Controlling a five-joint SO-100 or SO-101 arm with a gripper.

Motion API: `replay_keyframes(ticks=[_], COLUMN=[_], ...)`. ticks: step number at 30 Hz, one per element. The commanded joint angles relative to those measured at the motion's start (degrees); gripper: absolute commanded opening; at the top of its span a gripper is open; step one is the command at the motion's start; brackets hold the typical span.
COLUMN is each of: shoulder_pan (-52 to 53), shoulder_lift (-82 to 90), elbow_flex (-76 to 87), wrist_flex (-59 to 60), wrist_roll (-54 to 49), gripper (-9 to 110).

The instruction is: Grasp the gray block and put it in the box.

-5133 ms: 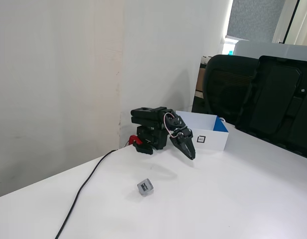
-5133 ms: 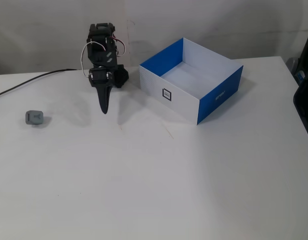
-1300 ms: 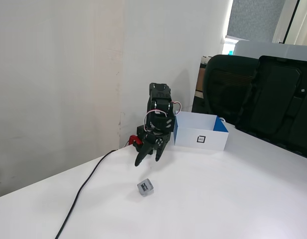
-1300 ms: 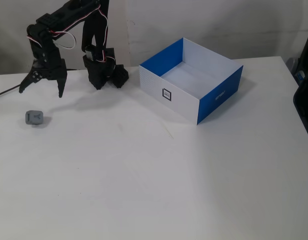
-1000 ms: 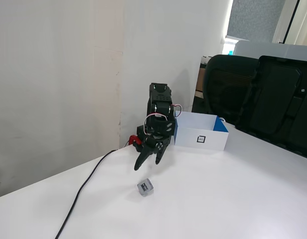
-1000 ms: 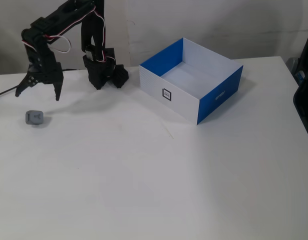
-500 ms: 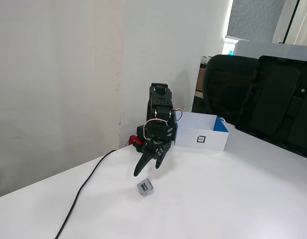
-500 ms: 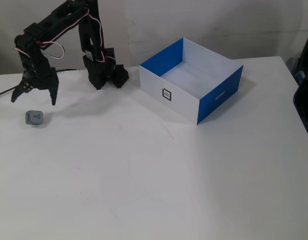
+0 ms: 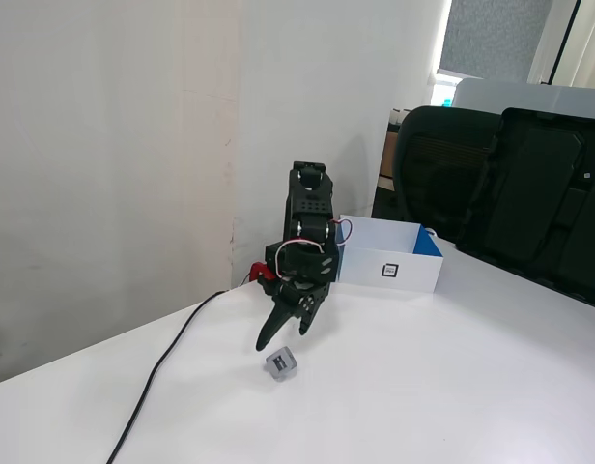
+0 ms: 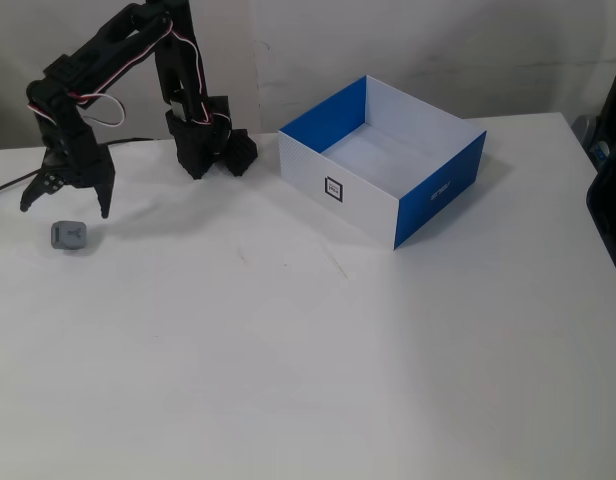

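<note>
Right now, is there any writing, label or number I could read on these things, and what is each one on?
Nothing here can be read as words or numbers.
Box: a small black-and-white square tag on its white front, a pattern, not letters.
Box's blue side: a faint light mark, too small and blurred to read.
Gray block: a darker mark on one face, no legible characters.
Arm and cable: no text visible.

The black cable (image 10: 3, 186) runs off the left edge in a fixed view, and the box's tag (image 9: 390, 272) is too small to read.
</note>
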Motion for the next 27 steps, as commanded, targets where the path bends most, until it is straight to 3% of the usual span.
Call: replay_keyframes(ticks=[1,19,27], shoulder_pan=[-0.35,0.53,1.05], shoulder_lift=[0.26,-6.77,-7.21], elbow_flex=[-1.32,-4.92,-6.86], wrist_flex=[-0.88,-2.37,-2.37], wrist_roll=[-0.35,-0.35,-0.62], gripper=[53,54,48])
